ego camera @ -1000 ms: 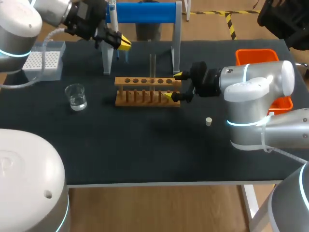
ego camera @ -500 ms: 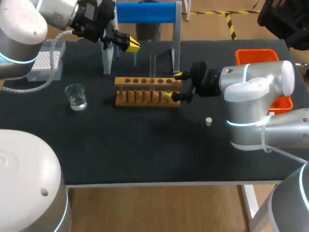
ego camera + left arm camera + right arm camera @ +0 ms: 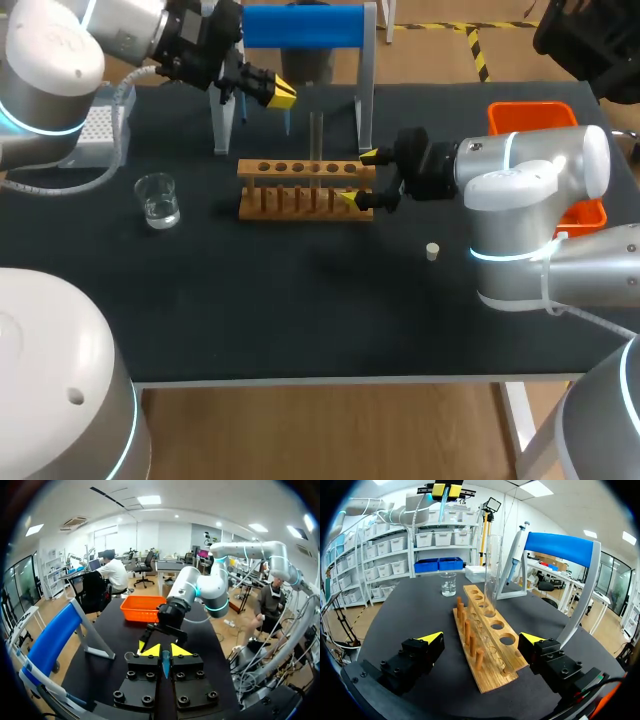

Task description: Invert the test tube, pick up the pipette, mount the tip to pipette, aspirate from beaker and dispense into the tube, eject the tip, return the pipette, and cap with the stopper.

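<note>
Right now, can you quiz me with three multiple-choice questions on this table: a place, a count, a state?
1. Where is the white stopper? A in the orange bin; B on the bare table; C in the beaker.
2. How many glass tubes stand in the wooden rack? A one; B three; C five.
3. The right gripper is: A shut on a tube; B holding the beaker; C open.
B: it lies on the dark tabletop. A: only one stands upright. C: gaps show either side of the rack's end.
</note>
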